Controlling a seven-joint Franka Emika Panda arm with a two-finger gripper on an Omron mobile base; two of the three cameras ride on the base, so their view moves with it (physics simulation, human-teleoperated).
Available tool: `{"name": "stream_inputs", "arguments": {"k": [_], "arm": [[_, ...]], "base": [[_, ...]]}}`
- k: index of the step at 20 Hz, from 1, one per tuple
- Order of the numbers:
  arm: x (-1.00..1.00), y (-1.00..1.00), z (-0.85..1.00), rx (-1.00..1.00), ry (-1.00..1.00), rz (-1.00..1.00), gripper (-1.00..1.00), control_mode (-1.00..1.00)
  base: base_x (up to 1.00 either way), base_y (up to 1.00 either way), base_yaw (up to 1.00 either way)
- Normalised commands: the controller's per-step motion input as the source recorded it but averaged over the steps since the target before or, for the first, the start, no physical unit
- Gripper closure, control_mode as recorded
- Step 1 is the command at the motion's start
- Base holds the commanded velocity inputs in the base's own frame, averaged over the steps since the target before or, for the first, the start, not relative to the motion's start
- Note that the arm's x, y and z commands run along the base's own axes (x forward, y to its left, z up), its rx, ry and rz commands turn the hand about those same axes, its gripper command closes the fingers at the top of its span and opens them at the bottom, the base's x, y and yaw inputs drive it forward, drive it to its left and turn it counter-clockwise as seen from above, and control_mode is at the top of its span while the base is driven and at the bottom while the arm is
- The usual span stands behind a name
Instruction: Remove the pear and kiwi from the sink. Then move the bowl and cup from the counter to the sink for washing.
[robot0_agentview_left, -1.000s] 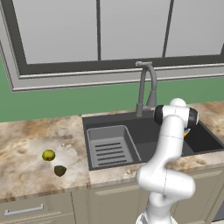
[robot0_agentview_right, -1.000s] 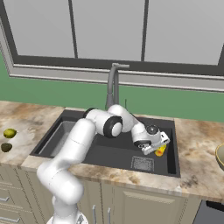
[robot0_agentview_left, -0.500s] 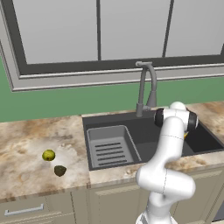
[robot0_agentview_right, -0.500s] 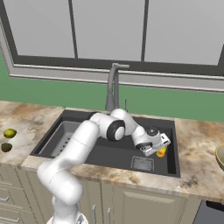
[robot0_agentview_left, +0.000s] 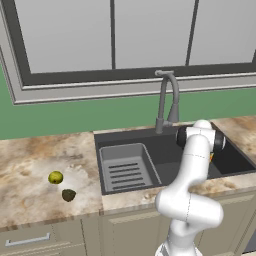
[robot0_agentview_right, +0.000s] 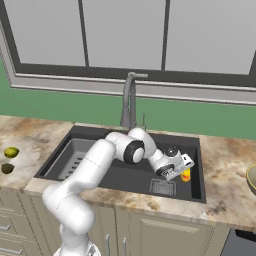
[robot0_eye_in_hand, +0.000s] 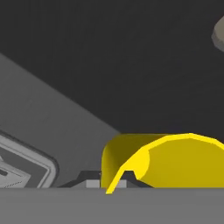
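My gripper (robot0_agentview_right: 180, 172) is low in the right half of the dark sink (robot0_agentview_right: 120, 178), shut on the wall of a yellow cup (robot0_agentview_right: 186, 175). In the hand view the cup (robot0_eye_in_hand: 175, 162) lies right at my fingertips, its open mouth turned sideways, just above the sink floor. A sliver of the cup (robot0_agentview_left: 212, 156) peeks out behind my arm in the left base view. The pear (robot0_agentview_left: 55, 177) and the kiwi (robot0_agentview_left: 68, 194) rest on the counter (robot0_agentview_left: 30, 165) left of the sink. At the far right the tan bowl (robot0_agentview_right: 251, 177) sits on the counter, cut by the picture's edge.
A ribbed grey tray insert (robot0_agentview_left: 125, 167) fills the sink's left half. The gooseneck faucet (robot0_agentview_right: 131, 100) rises behind the basin, over my arm. A square drain grate (robot0_agentview_right: 162, 186) lies in the floor just in front of the gripper. A window wall runs along the back.
My arm has sunk slightly lower into the sink with the cup. The pear and kiwi have not moved.
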Motion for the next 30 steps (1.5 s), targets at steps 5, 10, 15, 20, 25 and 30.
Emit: {"name": "stream_inputs", "arguments": {"k": [5, 10, 15, 20, 25, 30], "arm": [[0.18, -0.13, -0.15, 0.02, 0.10, 0.01, 1.00, -1.00], [0.03, -0.05, -0.10, 0.11, 0.10, 0.04, 1.00, -1.00], [0.00, 0.00, -0.10, 0.19, 0.08, 0.05, 1.00, -1.00], [-0.01, 0.00, -0.11, 0.18, 0.02, 0.06, 1.00, -1.00], [-0.08, 0.00, -0.08, 0.17, 0.00, 0.06, 1.00, -1.00], [0.00, 0.00, -0.12, 0.12, 0.00, 0.04, 1.00, -1.00]], "base": [[0.00, 0.00, 0.00], [0.00, 0.00, 0.00], [0.00, 0.00, 0.00], [0.00, 0.00, 0.00], [0.00, 0.00, 0.00], [0.00, 0.00, 0.00]]}}
